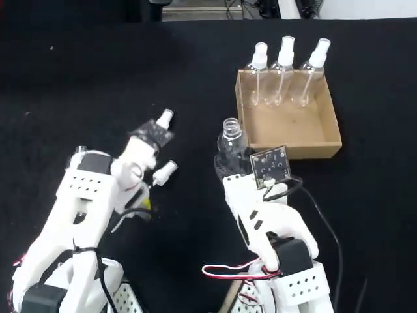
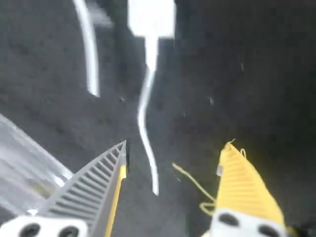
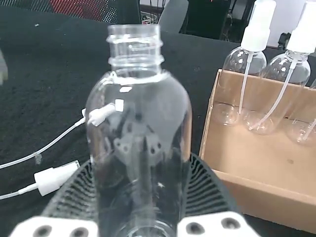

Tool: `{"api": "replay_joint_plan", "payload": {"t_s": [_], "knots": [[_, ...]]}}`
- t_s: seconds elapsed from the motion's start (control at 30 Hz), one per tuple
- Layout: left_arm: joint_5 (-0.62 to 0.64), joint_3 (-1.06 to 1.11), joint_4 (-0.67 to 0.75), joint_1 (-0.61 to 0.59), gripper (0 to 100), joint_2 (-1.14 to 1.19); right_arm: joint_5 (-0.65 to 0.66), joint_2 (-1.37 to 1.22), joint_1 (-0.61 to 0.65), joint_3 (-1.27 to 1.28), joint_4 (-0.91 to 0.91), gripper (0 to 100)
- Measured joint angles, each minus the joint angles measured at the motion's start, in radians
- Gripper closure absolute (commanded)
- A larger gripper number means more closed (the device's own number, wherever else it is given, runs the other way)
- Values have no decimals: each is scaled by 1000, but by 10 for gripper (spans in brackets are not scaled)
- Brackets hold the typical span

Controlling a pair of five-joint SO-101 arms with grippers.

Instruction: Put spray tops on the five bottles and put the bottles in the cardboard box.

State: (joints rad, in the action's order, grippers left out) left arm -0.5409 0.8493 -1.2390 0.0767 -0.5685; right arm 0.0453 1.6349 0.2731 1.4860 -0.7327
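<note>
Lying just ahead of the left pincer [image 2: 176,145], the nearer spray top [image 2: 150,19] sets up the coming move. Its white plastic head points away from the pincer and its thin, slightly curved dip tube runs back between the two spread, empty jaws. Its long axis therefore follows the pincer's own line, and a grasp looks to call for closing across the tube or going farther out to the blocky head. From above, this spray top [image 1: 164,173] lies mid-worktop, just beside the left pincer [image 1: 142,199]. A second spray top [image 1: 165,118] lies a little farther toward the far edge. The left arm is plainly the nearer one to both.

The right pincer [image 3: 143,187] is clenched around the belly of an open bottle [image 3: 140,113], held upright with its threaded neck bare. The bottle is clear, smooth, round-shouldered plastic. In the high view the bottle [image 1: 231,135] stands just off the near left corner of the cardboard box [image 1: 290,151], to the right of the loose tops.

The box is matte brown with low walls and sits toward the far right of the black cloth worktop [image 1: 98,78]. Three capped bottles [image 1: 280,72] lean in a row against its far wall.
</note>
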Motion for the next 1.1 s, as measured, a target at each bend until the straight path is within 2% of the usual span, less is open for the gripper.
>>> {"api": "replay_joint_plan", "payload": {"t_s": [0.17, 0.27, 0.43, 0.83, 0.97, 1.1], "knots": [[118, -46, 110, 98, 736, 0, 0, 0, -3, 0, 0, 987], [130, -32, 227, 170, 736, 0, 0, 0, -3, 0, 0, 987], [140, -6, 385, 186, 735, 32, 0, 0, -3, 0, 0, 987], [140, -193, 394, 173, 736, 440, 0, 0, -3, 0, 0, 987], [140, -235, 391, 149, 736, 502, 0, 0, -3, 0, 0, 987], [89, -235, 390, 129, 736, 522, 0, 0, -3, 0, 0, 987]]}}
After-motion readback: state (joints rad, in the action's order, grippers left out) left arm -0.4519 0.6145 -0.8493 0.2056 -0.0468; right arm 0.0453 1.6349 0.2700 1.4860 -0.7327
